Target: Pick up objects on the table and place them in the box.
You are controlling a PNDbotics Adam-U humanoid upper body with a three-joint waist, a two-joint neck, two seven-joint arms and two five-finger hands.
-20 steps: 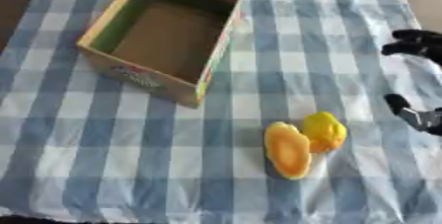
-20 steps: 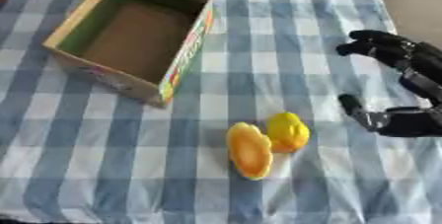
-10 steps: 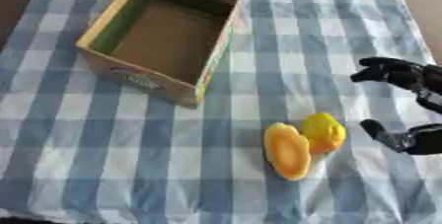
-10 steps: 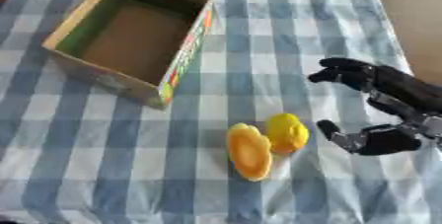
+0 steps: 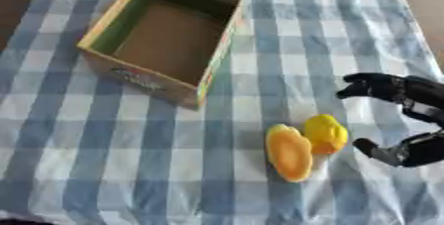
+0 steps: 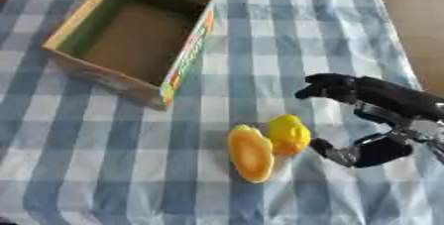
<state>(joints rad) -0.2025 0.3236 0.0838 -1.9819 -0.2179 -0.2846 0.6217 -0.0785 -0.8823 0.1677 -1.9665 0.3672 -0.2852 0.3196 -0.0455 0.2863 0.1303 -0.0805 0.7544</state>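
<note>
Closer now, right hand (spread) flanks yellow object.

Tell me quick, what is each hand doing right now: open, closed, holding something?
Right hand: open, holding nothing, fingers spread beside the yellow object.
Left hand: not in view.

Legible text — none. Box, up and to the left of the right hand: printed marking on its near outer wall and coloured print along its right outer wall — both too blurred to read.
</note>
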